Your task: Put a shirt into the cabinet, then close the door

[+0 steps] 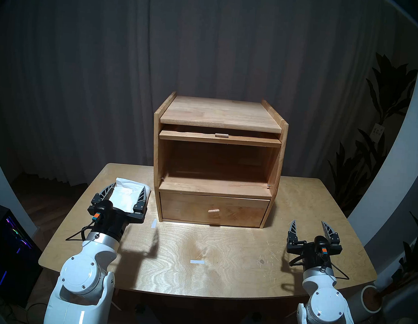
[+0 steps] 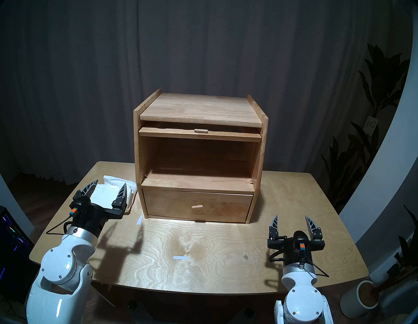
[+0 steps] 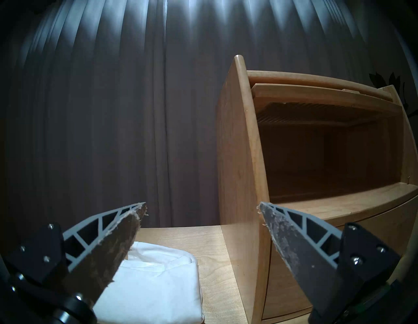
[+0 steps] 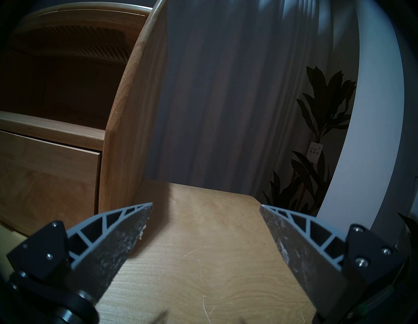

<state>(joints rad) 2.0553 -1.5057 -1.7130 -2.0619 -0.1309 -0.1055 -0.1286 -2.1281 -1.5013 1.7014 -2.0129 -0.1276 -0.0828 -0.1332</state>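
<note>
A folded, soft white cotton shirt [image 1: 126,196] lies near the pale plywood counter's [image 1: 218,272] far left corner, beside the boxy light-brown wooden cabinet [image 1: 217,158]. The left gripper [image 1: 126,191] hovers over it, jaws spread, touching nothing; the right gripper [image 1: 309,225] likewise spread, empty.

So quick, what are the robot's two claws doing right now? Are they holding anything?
Left gripper: open, above the white shirt, not holding it.
Right gripper: open, holding nothing.

At frame centre the cabinet [image 1: 218,158] stands on the table [image 1: 219,259]. The folded shirt [image 1: 125,194] lies at its lower left, with the left gripper [image 1: 127,193] over it; the right gripper [image 1: 309,227] sits lower right.
</note>
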